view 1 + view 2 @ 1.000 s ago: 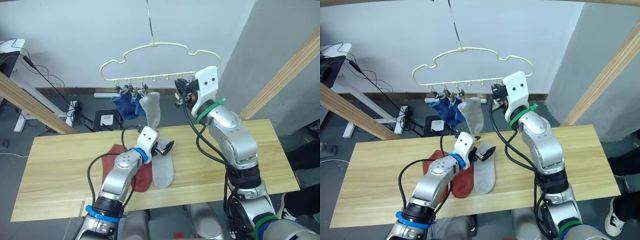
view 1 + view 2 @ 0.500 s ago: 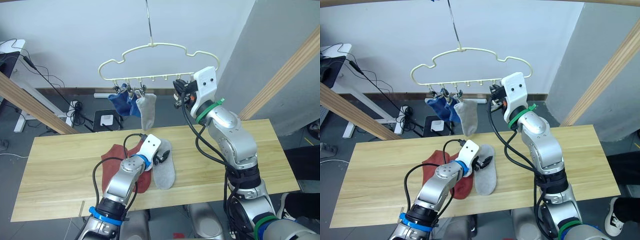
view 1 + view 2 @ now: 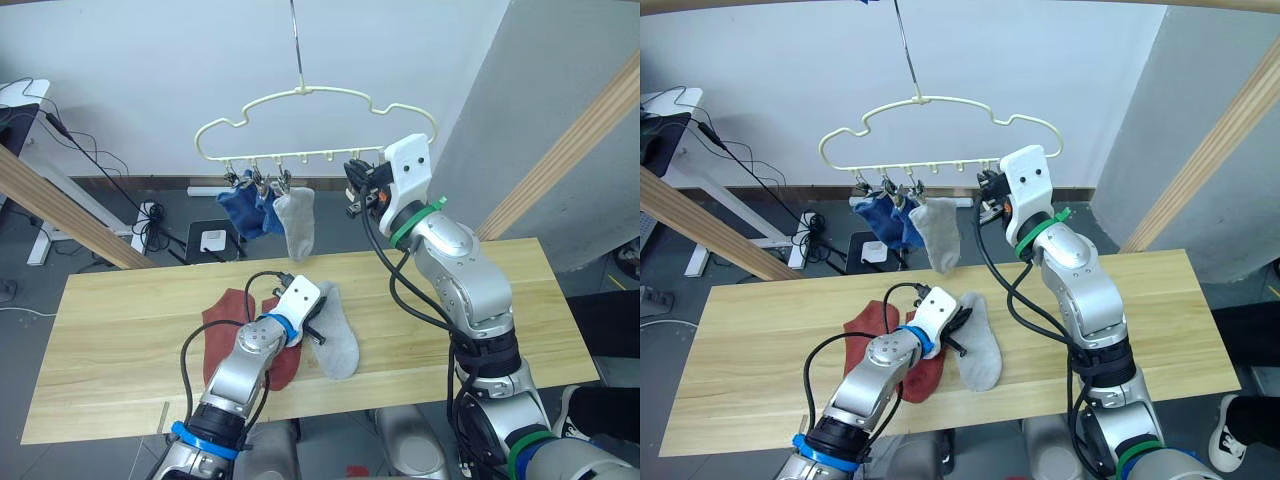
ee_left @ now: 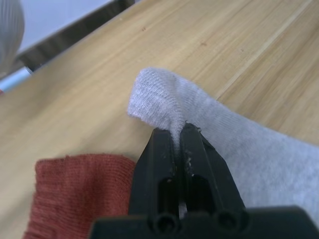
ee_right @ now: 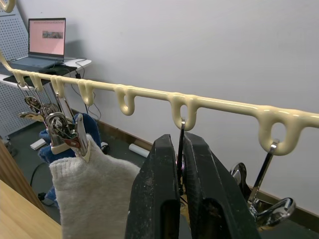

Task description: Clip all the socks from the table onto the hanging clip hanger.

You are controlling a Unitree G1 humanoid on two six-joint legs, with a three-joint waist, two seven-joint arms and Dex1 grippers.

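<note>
Three socks already hang from the clip hanger (image 3: 300, 125): two blue socks (image 3: 245, 210) and a grey hung sock (image 3: 297, 222), bunched at the 9 o'clock end of the clip row. Left on the worktop (image 3: 120, 320) are the grey sock (image 3: 335, 335) and the rust-red socks (image 3: 235, 325), which lie close beside it toward 9 o'clock.

The left hand (image 4: 180, 133) is pinched together on the cuff of the grey sock, with a small fold of knit standing up just above the fingertips. Only a thin edge of fabric appears caught, so my worry is that the sock slides out as it is lifted, since soft knit stretches and slips. A second risk is the neighbouring rust-red sock being dragged along, because the two lie close together.

The right hand (image 5: 180, 164) is raised at the hanger and is closed on the thin wire stem of a free clip (image 5: 181, 149) near the row's 3 o'clock end. If it pulls sideways, the hanger could swing on its hook and shift the clip away from the arriving cuff.

On the worktop the grey sock's long axis runs roughly from 11 to 5 o'clock, with the gripped cuff at the 11 o'clock end and the toe pointing toward the near edge.
</note>
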